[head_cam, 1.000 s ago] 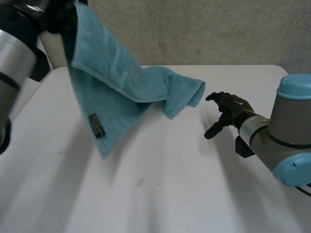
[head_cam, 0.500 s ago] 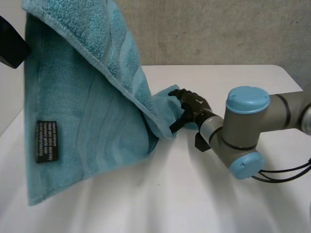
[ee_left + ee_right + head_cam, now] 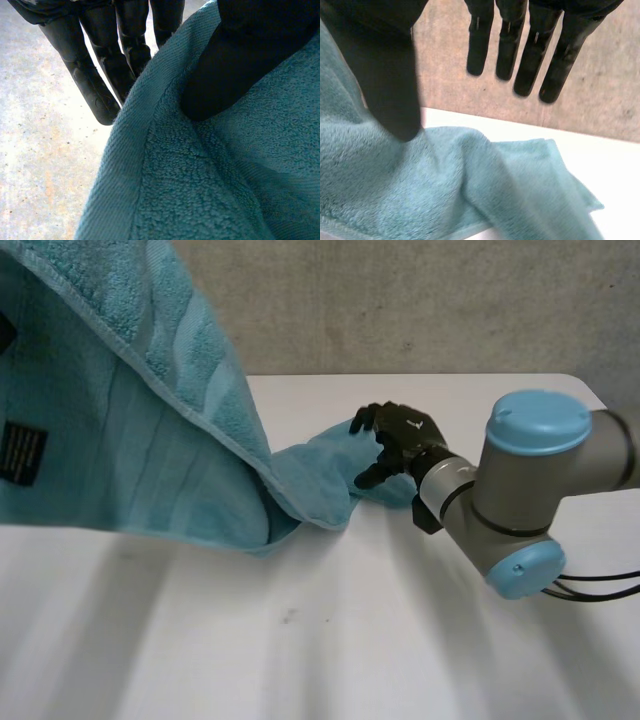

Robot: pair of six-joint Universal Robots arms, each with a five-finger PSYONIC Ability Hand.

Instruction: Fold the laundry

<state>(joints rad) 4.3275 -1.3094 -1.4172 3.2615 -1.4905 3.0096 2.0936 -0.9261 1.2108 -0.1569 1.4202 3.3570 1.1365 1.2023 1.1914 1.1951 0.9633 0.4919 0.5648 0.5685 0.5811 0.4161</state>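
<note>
While the left hand [image 3: 235, 65] pinches the teal towel [image 3: 150, 440] aloft by its hem, the open-fingered right hand [image 3: 400, 430] — mid-frame — should grasp the trailing end.

You've got a teal terry towel [image 3: 150, 440] held up across the upper left of the frame, its hemmed edge running diagonally and a black label [image 3: 22, 452] at far left. Its lower end sags to centre frame, bunched on the table [image 3: 330, 640].
</note>
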